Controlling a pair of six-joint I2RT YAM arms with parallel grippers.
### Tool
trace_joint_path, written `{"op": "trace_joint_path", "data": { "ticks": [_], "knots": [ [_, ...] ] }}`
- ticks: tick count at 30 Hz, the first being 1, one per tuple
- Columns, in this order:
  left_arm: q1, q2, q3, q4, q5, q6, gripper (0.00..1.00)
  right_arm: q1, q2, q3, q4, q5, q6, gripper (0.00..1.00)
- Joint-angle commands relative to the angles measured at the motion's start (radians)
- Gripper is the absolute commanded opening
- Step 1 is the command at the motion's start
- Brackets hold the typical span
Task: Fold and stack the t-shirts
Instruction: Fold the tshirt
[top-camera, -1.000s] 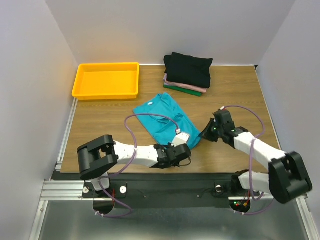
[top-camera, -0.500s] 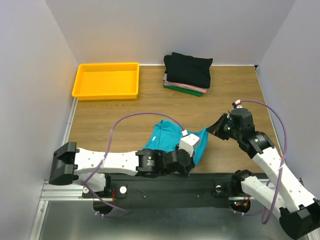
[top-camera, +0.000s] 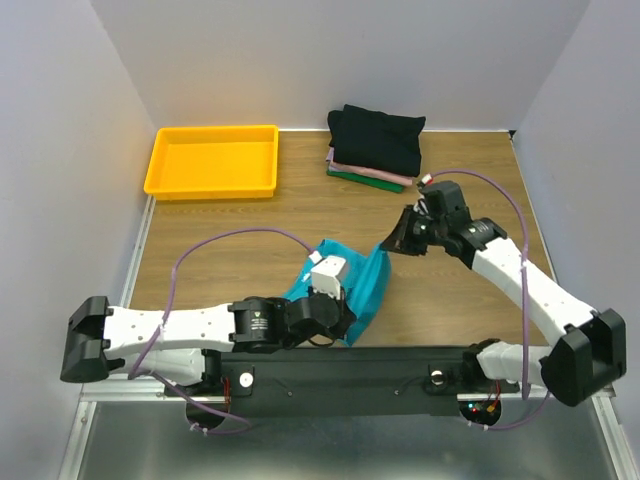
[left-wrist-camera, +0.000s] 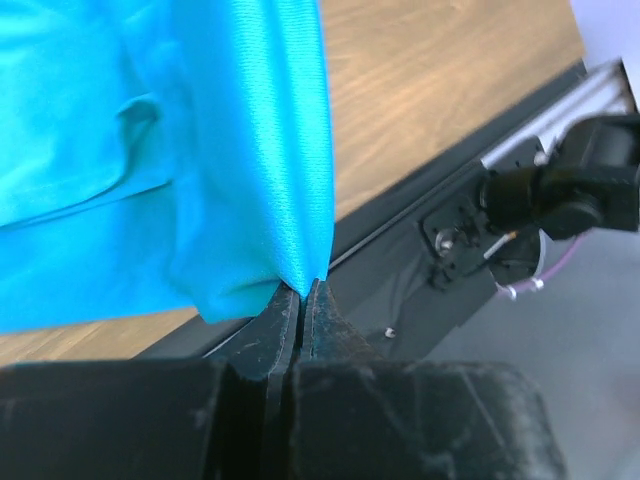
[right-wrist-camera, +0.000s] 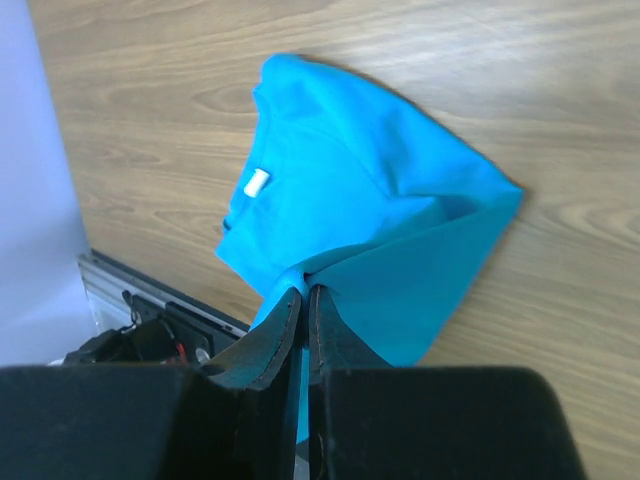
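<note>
Both pincers are pressed together on the teal t-shirt (top-camera: 370, 285), the left pincer (left-wrist-camera: 302, 290) nipping a corner and the right pincer (right-wrist-camera: 303, 292) a fold. The cloth is slung between them near the front edge of the wooden surface (top-camera: 230, 225). The folded t-shirts (top-camera: 378, 140) (black on top) sit stacked at the far edge.

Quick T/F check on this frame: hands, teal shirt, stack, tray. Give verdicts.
1. The left hand is shut on the teal shirt. True.
2. The tray sits at the far right. False: it is at the far left.
3. A black shirt tops the stack. True.
4. The teal shirt lies on the stack. False: it is near the front edge, apart from the stack.
5. The right hand is open. False: it is shut on the teal shirt.
</note>
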Motion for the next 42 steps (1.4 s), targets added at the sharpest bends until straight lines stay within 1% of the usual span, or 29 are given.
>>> {"op": "trace_joint_path", "data": {
  "ticks": [1,3,5,6,8,9,12,13,14,16,17,20,22,23,24,25,26,27,28,29,30,31,32,33,34,36,37,40,42],
  "knots": [
    [0.071,-0.102,-0.095,-0.022,-0.013,-0.093,0.0,0.06,0.067,0.104,0.161,0.011,-0.013,0.0],
    [0.132,-0.123,-0.126,-0.045,0.013,-0.103,0.0,0.076,0.133,0.154,0.173,0.017,-0.013,0.01],
    [0.222,-0.159,-0.157,-0.066,0.035,-0.108,0.0,0.1,0.202,0.206,0.178,0.028,-0.013,0.0],
    [0.243,-0.172,-0.169,-0.068,0.036,-0.108,0.0,0.108,0.227,0.222,0.185,0.028,-0.016,0.0],
    [0.27,-0.217,-0.19,-0.062,0.032,-0.108,0.0,0.129,0.271,0.257,0.193,0.042,-0.017,0.0],
    [0.296,-0.24,-0.198,-0.06,0.024,-0.105,0.0,0.134,0.323,0.292,0.2,0.042,-0.023,0.0],
    [0.349,-0.258,-0.216,-0.066,0.036,-0.116,0.0,0.155,0.414,0.36,0.208,0.024,-0.034,0.0],
    [0.362,-0.262,-0.221,-0.074,0.041,-0.125,0.0,0.158,0.479,0.407,0.208,0.013,-0.036,0.0],
    [0.379,-0.262,-0.227,-0.086,0.05,-0.133,0.0,0.168,0.51,0.429,0.211,0.002,-0.043,0.0],
    [0.396,-0.259,-0.235,-0.106,0.055,-0.163,0.0,0.18,0.579,0.479,0.213,-0.001,-0.048,0.01],
    [0.405,-0.251,-0.238,-0.118,0.053,-0.172,0.0,0.191,0.642,0.531,0.214,-0.007,-0.052,0.0],
    [0.439,-0.246,-0.252,-0.181,0.021,-0.25,0.0,0.212,0.766,0.628,0.227,-0.026,-0.06,0.01],
    [0.467,-0.245,-0.265,-0.217,0.007,-0.294,0.0,0.23,0.817,0.671,0.246,-0.018,-0.055,0.03],
    [0.506,-0.242,-0.278,-0.23,0.01,-0.316,0.0,0.237,0.866,0.708,0.256,-0.019,-0.057,0.03],
    [0.523,-0.24,-0.282,-0.246,-0.003,-0.338,0.0,0.243,0.891,0.728,0.28,-0.026,-0.062,0.06],
    [0.543,-0.236,-0.288,-0.253,-0.01,-0.352,0.12,0.25,0.916,0.746,0.289,-0.036,-0.063,0.08],
    [0.577,-0.234,-0.289,-0.279,-0.016,-0.382,0.21,0.254,0.94,0.768,0.297,-0.068,-0.066,0.1],
    [0.594,-0.232,-0.289,-0.295,-0.025,-0.398,0.21,0.255,0.986,0.817,0.3,-0.087,-0.071,0.22],
    [0.605,-0.239,-0.285,-0.319,-0.025,-0.401,0.25,0.26,1.003,0.835,0.3,-0.12,-0.074,0.27],
    [0.616,-0.245,-0.282,-0.338,-0.031,-0.427,0.31,0.261,1.017,0.86,0.3,-0.137,-0.094,0.34],
    [0.617,-0.252,-0.279,-0.358,-0.036,-0.442,0.43,0.261,1.031,0.875,0.3,-0.156,-0.094,0.45],
    [0.617,-0.269,-0.276,-0.379,-0.042,-0.455,0.81,0.264,1.038,0.892,0.3,-0.177,-0.115,0.58],
    [0.617,-0.275,-0.267,-0.428,-0.049,-0.473,0.98,0.263,1.035,0.892,0.3,-0.208,-0.127,0.67],
    [0.617,-0.284,-0.262,-0.453,-0.069,-0.487,0.98,0.263,1.028,0.888,0.3,-0.214,-0.144,0.87],
    [0.617,-0.294,-0.261,-0.476,-0.079,-0.525,0.98,0.263,1.017,0.874,0.302,-0.217,-0.158,0.99],
    [0.617,-0.321,-0.261,-0.491,-0.089,-0.533,0.98,0.264,0.967,0.816,0.303,-0.202,-0.187,1.0],
    [0.619,-0.341,-0.265,-0.482,-0.088,-0.522,0.98,0.264,0.924,0.769,0.306,-0.196,-0.198,1.0],
    [0.62,-0.354,-0.282,-0.427,-0.077,-0.495,0.98,0.264,0.861,0.687,0.308,-0.174,-0.236,1.0],
    [0.622,-0.348,-0.287,-0.412,-0.077,-0.487,0.98,0.264,0.805,0.601,0.311,-0.125,-0.252,1.0]
  ]
}}
